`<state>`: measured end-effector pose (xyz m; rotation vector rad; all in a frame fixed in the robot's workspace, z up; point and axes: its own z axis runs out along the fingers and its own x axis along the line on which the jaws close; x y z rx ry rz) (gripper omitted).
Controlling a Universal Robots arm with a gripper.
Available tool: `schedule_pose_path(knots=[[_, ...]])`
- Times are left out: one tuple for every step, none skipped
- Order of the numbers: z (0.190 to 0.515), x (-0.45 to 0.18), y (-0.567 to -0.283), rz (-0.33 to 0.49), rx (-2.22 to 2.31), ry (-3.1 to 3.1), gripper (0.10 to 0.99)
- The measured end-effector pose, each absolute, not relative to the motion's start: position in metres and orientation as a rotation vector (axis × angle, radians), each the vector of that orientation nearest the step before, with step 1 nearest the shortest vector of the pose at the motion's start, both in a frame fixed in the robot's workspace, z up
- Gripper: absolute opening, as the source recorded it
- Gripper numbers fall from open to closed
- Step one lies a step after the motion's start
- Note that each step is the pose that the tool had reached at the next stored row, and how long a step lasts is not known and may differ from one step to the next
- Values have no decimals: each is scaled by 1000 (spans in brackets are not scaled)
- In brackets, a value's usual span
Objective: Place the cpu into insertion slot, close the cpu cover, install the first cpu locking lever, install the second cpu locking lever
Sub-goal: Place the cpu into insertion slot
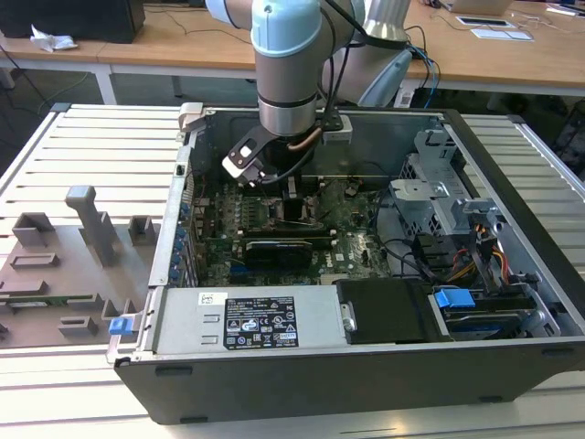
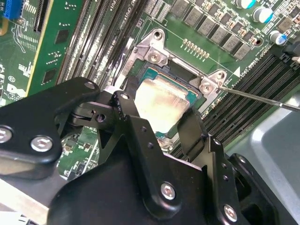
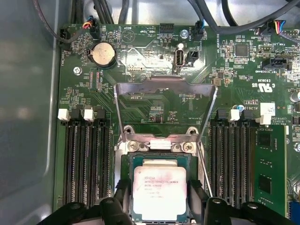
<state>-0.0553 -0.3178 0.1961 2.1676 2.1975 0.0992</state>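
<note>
- Jaws are open around the cpu (image 3: 159, 194); one of the black fingers (image 3: 121, 199) is set beside each of two opposite edges; the silvery top is left bare between them.
- The cpu rests level within the insertion slot (image 3: 125, 168), directly between the jaws; the dark socket rim is seen around it.
- The cpu cover (image 3: 166, 88) is stood raised on its hinge just beyond the jaws' tips; green motherboard (image 3: 164, 110) is seen through its square opening.
- A thin locking lever (image 2: 258, 97) is seen beside one jaw, running away from the socket corner.
- The arm (image 1: 288, 55) is seen reaching down into the computer case (image 1: 320, 380), which is set on the slatted desk (image 1: 91, 146).
</note>
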Motion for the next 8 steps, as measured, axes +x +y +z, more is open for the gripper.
schedule_pose_path(knots=[[196,-55,-318,99,2168,2198,616],[200,-55,-318,99,2168,2197,616],[205,-55,-318,99,2168,2197,616],[210,-55,-317,99,2168,2197,616],[213,-55,-316,99,2167,2197,616],[215,-55,-316,99,2167,2197,616],[217,-55,-316,99,2167,2197,600],[221,-55,-316,99,2167,2197,537]])
